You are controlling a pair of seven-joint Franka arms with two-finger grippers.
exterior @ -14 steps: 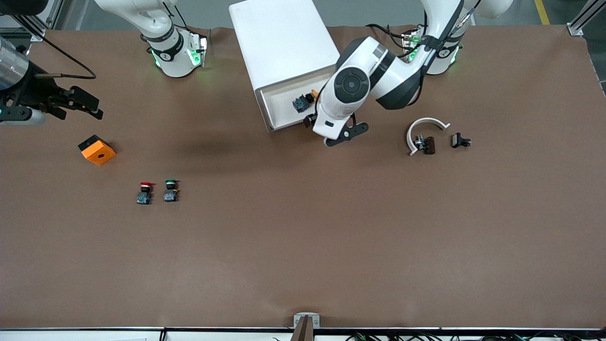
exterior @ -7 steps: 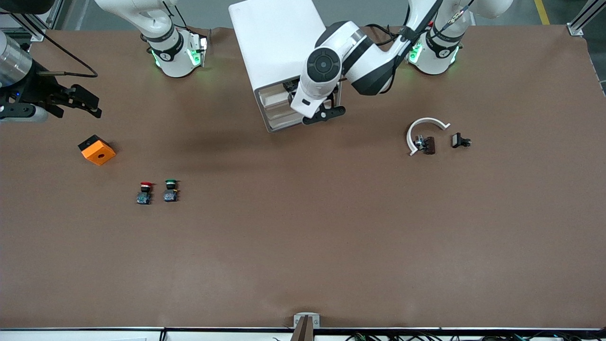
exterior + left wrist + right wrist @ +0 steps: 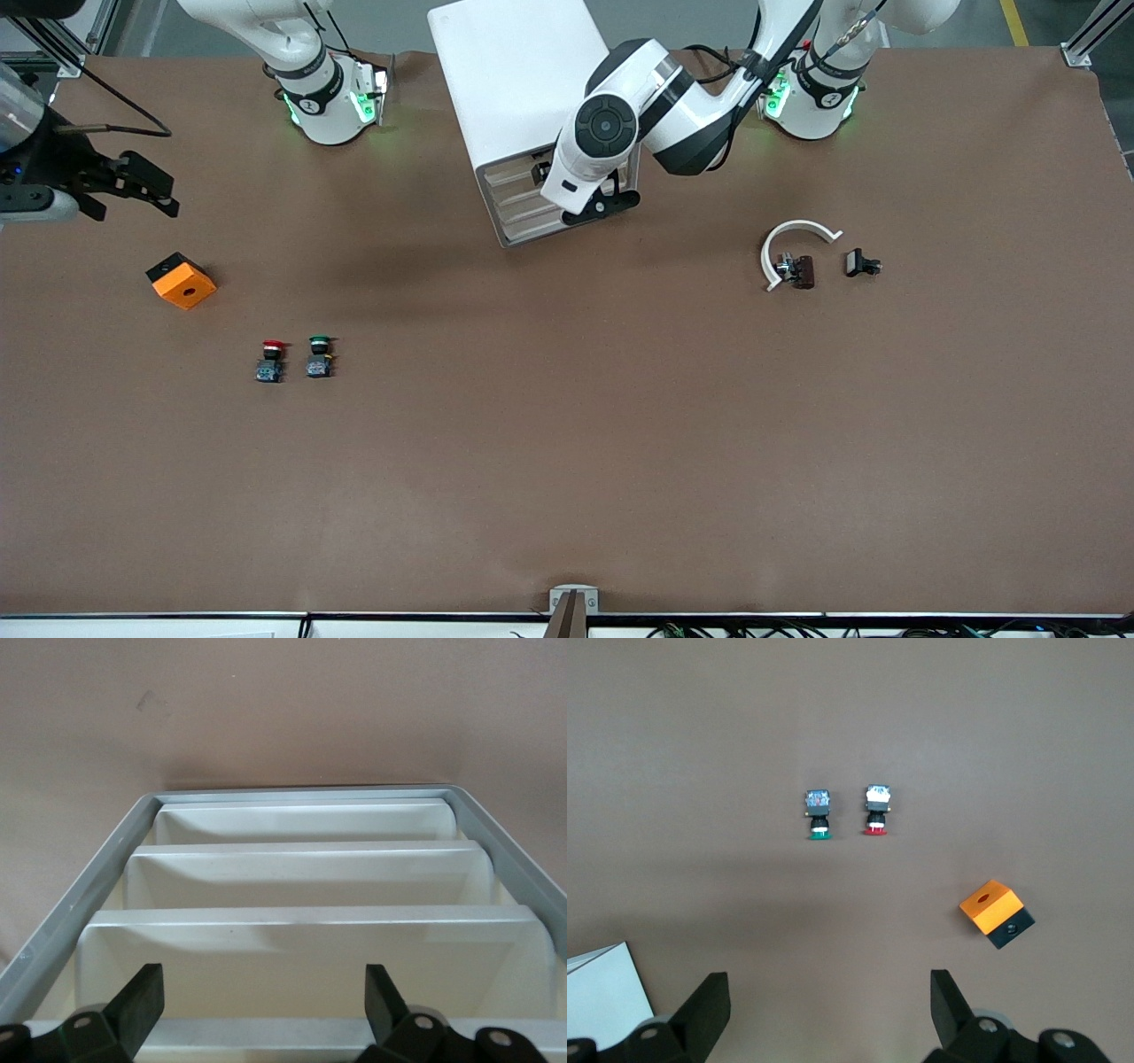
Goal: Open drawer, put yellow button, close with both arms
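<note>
The left tool (image 3: 592,200) is wide open, holding nothing, right in front of the cabinet (image 3: 523,84). The drawer (image 3: 512,174) looks pushed in, so the yellow button cannot be seen. The right tool (image 3: 133,188), also open, waits above the orange block (image 3: 181,280).

A white cabinet (image 3: 523,80) with cream drawer fronts (image 3: 301,873), an orange block (image 3: 181,281) and red- (image 3: 274,345) and green-capped (image 3: 320,339) buttons are seen on a brown surface (image 3: 567,443).

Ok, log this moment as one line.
drawer: shut | yellow button: hidden | left gripper: open, at cabinet front | right gripper: open, waiting above orange block
</note>
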